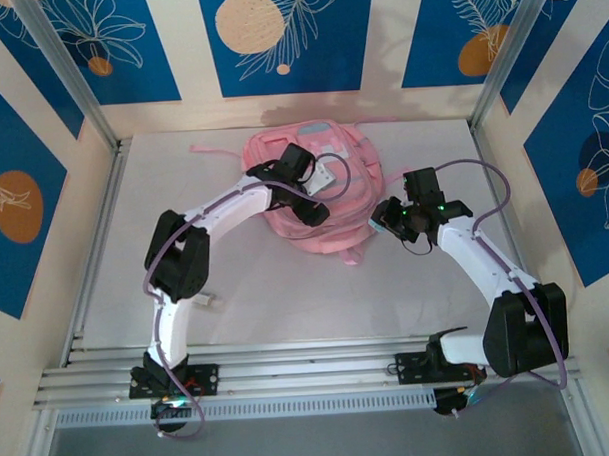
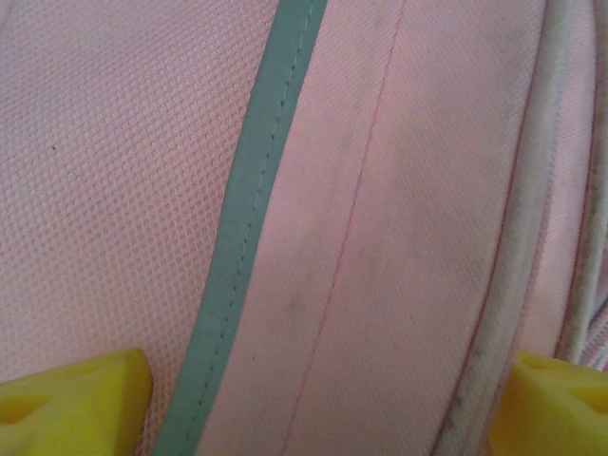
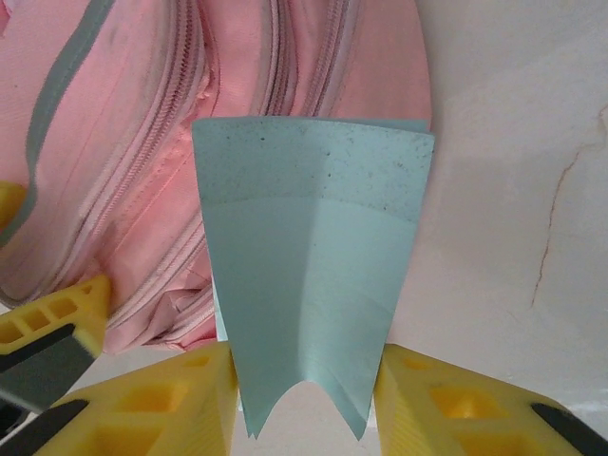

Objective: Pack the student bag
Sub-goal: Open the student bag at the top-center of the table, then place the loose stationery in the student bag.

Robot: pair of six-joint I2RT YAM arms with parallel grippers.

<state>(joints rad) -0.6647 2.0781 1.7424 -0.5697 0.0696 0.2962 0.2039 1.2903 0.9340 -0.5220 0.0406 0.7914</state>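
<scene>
The student bag (image 1: 329,202), a big pink backpack with grey-blue trim, lies at the back middle of the table. My left gripper (image 1: 305,196) hangs low over the top of it. In the left wrist view its yellow fingertips (image 2: 76,399) stand wide apart, open, close above pink fabric (image 2: 399,190) and a grey-blue trim strip (image 2: 256,190), holding nothing. My right gripper (image 1: 389,220) is at the bag's right edge. It (image 3: 309,399) is shut on a thin pale blue booklet (image 3: 313,237), which bows between the fingers. The booklet's far edge lies over the bag's zippered side (image 3: 142,142).
The white table top (image 1: 287,299) spreads in front of the bag and to its right (image 3: 532,142). A pink strap (image 1: 210,149) trails out to the bag's left. Metal rails (image 1: 290,374) run along the near edge, and patterned walls enclose the table.
</scene>
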